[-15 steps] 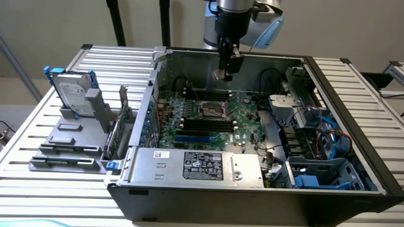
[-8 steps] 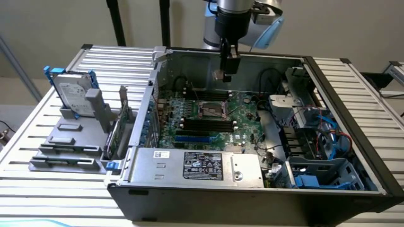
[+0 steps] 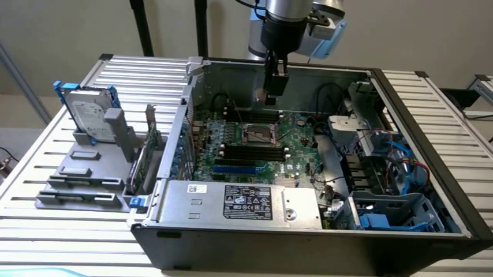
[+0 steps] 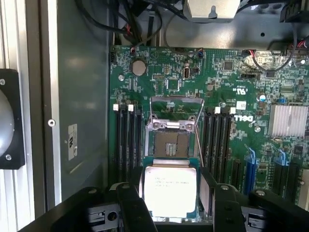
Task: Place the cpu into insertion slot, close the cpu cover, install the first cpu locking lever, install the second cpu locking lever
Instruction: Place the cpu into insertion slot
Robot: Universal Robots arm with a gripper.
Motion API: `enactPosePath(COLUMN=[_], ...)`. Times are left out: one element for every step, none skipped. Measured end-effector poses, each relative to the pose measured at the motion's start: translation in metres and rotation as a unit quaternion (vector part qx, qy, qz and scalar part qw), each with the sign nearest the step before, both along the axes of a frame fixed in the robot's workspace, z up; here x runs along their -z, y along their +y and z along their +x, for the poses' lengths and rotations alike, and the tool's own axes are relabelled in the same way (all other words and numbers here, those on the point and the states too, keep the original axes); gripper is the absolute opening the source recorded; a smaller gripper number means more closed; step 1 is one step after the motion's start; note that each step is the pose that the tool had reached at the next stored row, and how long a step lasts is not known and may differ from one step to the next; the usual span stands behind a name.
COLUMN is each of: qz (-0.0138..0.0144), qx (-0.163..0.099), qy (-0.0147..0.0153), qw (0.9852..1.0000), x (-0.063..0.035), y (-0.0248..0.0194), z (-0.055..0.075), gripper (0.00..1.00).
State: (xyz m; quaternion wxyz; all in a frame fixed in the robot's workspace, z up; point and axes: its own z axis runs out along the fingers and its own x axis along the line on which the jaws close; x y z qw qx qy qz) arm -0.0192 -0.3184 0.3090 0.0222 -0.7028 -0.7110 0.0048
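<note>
My gripper is shut on the cpu, a pale silver square chip held by its edges between the two black fingers. In the exterior view the gripper hangs inside the open computer case, above the green board and apart from it. The insertion slot lies bare just beyond the chip, a dark square with a silver rim. Behind the slot the cpu cover stands swung up. A thin locking lever stands raised beside the slot.
Long black memory slots flank the socket on both sides. A silver heatsink and blue connectors sit on the board. The power supply fills the case's near side. Drive parts lie on the slatted table.
</note>
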Motion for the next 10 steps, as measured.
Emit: enactPosePath(qz=[0.0006, 0.0017, 0.0035, 0.006, 0.0088, 0.0113, 0.0134, 0.015, 0.0164, 0.018], qx=[0.0, 0.0, 0.0, 0.0, 0.0, 0.0, 0.0, 0.0, -0.001, -0.001], qy=[0.0017, 0.0025, 0.0026, 0.0026, 0.0025, 0.0025, 0.0025, 0.0025, 0.0026, 0.0026], qw=[1.0, 1.0, 1.0, 1.0, 1.0, 0.9999, 0.9999, 0.9999, 0.9999, 0.9998], x=[0.0005, 0.0012, 0.002, 0.003, 0.0041, 0.0052, 0.0065, 0.0078, 0.0092, 0.0106], y=[-0.0003, -0.0006, -0.0008, -0.001, -0.0012, -0.0015, -0.0021, -0.0029, -0.0039, -0.0048], z=[0.0, 0.0, 0.0, 0.0, 0.0, 0.0, 0.0, 0.0, 0.0, 0.0], gripper=[0.55, 0.55, 0.55, 0.55, 0.55, 0.55, 0.55, 0.55, 0.55, 0.55])
